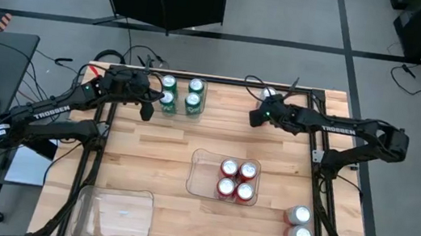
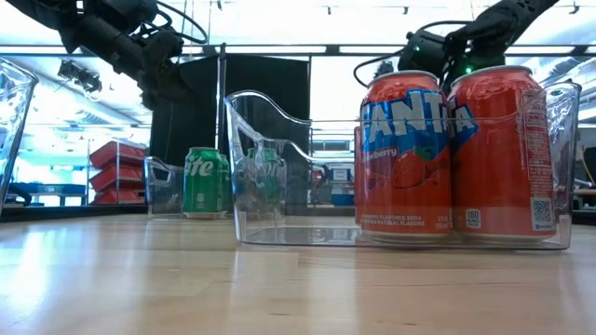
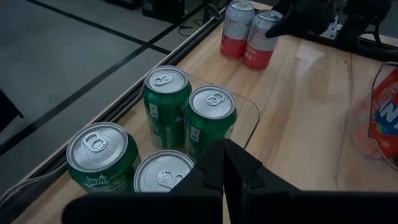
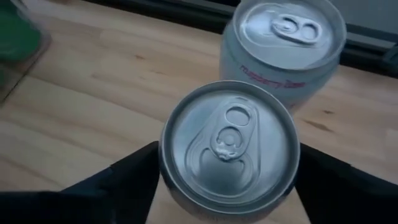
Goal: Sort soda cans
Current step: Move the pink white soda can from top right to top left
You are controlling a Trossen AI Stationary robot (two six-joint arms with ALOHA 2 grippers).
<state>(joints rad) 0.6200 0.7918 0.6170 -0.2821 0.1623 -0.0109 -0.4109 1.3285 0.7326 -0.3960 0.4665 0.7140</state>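
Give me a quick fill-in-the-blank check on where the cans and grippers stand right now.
1. The clear tray in the middle of the table holds ____ red cans.
2. The green cans stand in a tray at the table's far edge, nearest the ____ gripper.
3. The right gripper straddles a ____ can, jaws wide apart.
4. Two silver-white cans wait near the table's ____ edge.

Missing: four; left; silver-white; right
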